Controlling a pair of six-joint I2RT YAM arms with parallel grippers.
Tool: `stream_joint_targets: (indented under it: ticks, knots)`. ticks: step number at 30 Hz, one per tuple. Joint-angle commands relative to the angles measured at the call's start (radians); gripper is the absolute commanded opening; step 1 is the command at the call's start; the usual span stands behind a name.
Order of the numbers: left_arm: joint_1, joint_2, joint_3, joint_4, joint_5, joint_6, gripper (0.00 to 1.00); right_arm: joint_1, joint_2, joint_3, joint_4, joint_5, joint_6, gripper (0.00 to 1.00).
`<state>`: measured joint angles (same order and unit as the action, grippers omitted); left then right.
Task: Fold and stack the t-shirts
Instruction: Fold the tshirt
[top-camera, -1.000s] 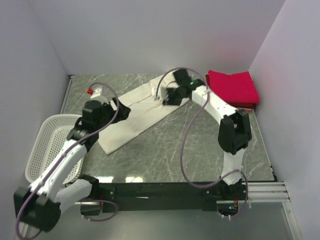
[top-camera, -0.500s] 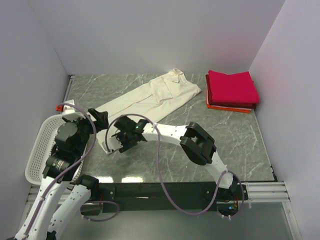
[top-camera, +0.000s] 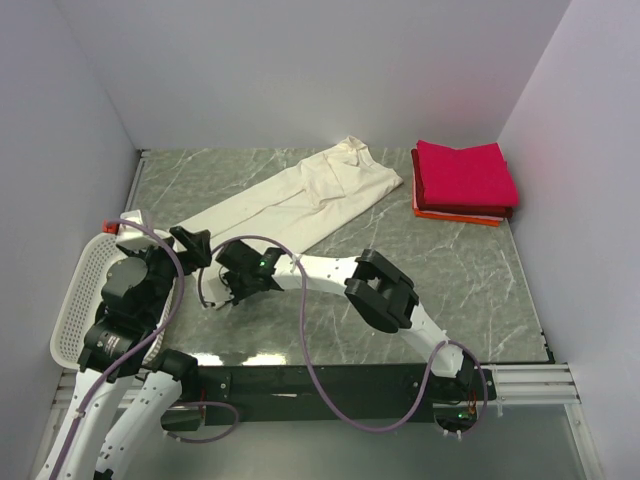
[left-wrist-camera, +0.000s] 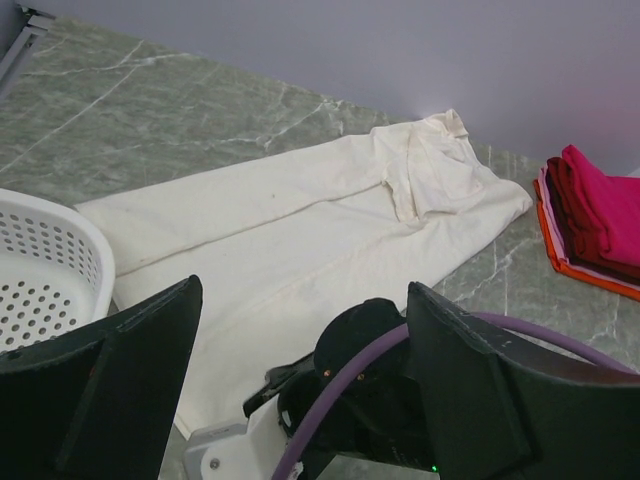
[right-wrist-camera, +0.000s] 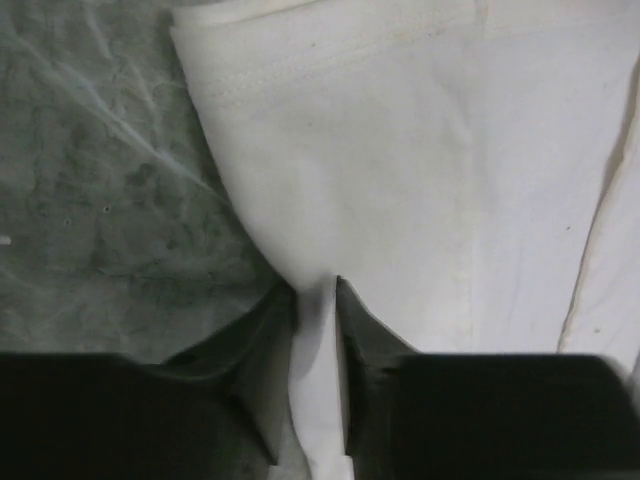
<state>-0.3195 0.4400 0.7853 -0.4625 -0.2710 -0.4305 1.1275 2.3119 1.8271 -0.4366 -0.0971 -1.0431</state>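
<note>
A large cream-white t-shirt (top-camera: 300, 200), folded into a long strip, lies diagonally across the table (top-camera: 470, 280). My right gripper (top-camera: 228, 293) reaches across to the strip's near-left end. In the right wrist view the gripper (right-wrist-camera: 317, 300) is shut on a pinch of cream cloth (right-wrist-camera: 400, 150). My left gripper (top-camera: 193, 244) hovers beside that end, over the basket's edge; its wide-apart fingers (left-wrist-camera: 105, 385) are open and hold nothing. A folded crimson-pink t-shirt (top-camera: 465, 172) lies on an orange-red one (top-camera: 455, 215) at the back right.
A white perforated basket (top-camera: 78, 300) stands at the near left, under my left arm. The right arm's elbow (top-camera: 380, 290) spans the middle of the table with purple cable looping off it. Walls close in the back and both sides.
My right gripper swung from the shirt's far collar end to its near-left end and closed on the cloth. My left arm pulled back off the shirt toward the basket and stayed open.
</note>
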Motion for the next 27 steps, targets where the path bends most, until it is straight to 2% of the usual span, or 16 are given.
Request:
stream_joint_targets:
  ticks: [1,3,4,6,11,14,16,17,19,20,22,26,27]
  knots:
    - [0.004,0.006,0.019,0.004,0.001,0.013,0.89,0.000,-0.015,-0.028,-0.013,-0.016,0.000,0.21]
    - [0.003,0.022,0.025,0.012,0.015,0.007,0.89,0.000,-0.066,-0.136,-0.005,-0.062,-0.009,0.03]
    - [0.005,0.043,0.025,0.019,0.035,0.006,0.88,0.000,-0.133,-0.179,-0.010,-0.094,-0.041,0.01]
    - [0.003,0.089,0.029,0.056,0.062,-0.002,0.88,0.000,-0.221,-0.345,-0.008,-0.162,-0.070,0.00]
    - [0.007,0.253,0.037,0.172,0.229,-0.039,0.88,-0.012,-0.573,-0.741,-0.108,-0.289,-0.207,0.00]
    - [0.008,0.409,0.054,0.267,0.339,-0.085,0.87,-0.046,-0.756,-0.926,-0.157,-0.280,-0.224,0.00]
    - [0.008,0.563,0.089,0.320,0.397,-0.112,0.85,-0.086,-0.894,-1.056,-0.160,-0.260,-0.238,0.11]
    - [0.008,0.619,0.103,0.338,0.448,-0.137,0.84,-0.124,-0.939,-1.087,-0.183,-0.257,-0.242,0.27]
    - [0.008,0.799,0.169,0.361,0.466,-0.162,0.80,-0.153,-1.058,-1.130,-0.227,-0.257,-0.248,0.44]
    - [0.007,0.862,0.233,0.369,0.508,-0.171,0.79,-0.182,-1.092,-1.135,-0.282,-0.265,-0.245,0.56]
    - [-0.001,1.050,0.311,0.366,0.523,-0.175,0.74,-0.205,-1.173,-1.137,-0.315,-0.268,-0.227,0.64]
    - [-0.023,1.362,0.619,0.285,0.495,-0.108,0.71,-0.346,-1.264,-1.128,-0.268,-0.294,-0.160,0.65]
    - [-0.023,1.478,0.675,0.266,0.497,-0.097,0.68,-0.430,-1.282,-1.126,-0.230,-0.297,-0.077,0.65]
